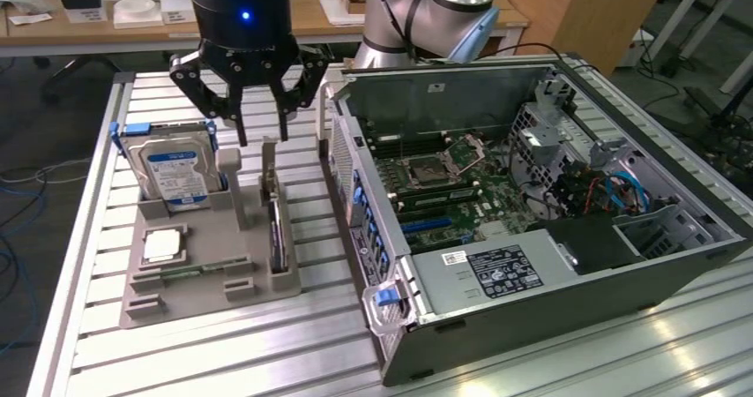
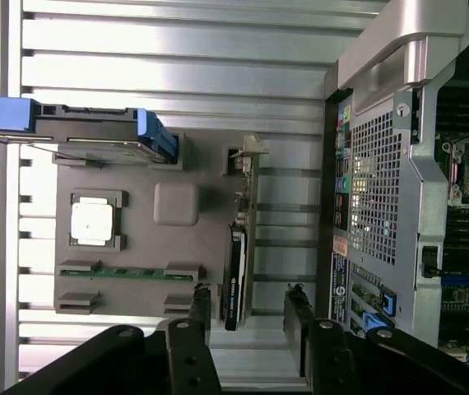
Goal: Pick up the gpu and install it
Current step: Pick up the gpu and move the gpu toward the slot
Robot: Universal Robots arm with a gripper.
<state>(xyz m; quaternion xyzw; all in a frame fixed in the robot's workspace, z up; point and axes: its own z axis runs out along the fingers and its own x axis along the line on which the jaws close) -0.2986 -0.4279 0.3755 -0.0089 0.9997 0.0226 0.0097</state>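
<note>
Gripper (image 1: 261, 134) hangs just above the gpu (image 1: 274, 216), fingers part open, gripping nothing. The gpu stands on edge in the grey holder (image 1: 176, 304) (hard drive (image 1: 175, 172) alongside), beside the open case (image 1: 565, 318).

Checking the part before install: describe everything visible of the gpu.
The gpu is a thin dark card with a silver metal bracket at one end. It stands on edge in a slot of the grey holder tray, on the side nearest the open computer case. The tray supports it; the open end effector hangs above it, not gripping it.
</note>
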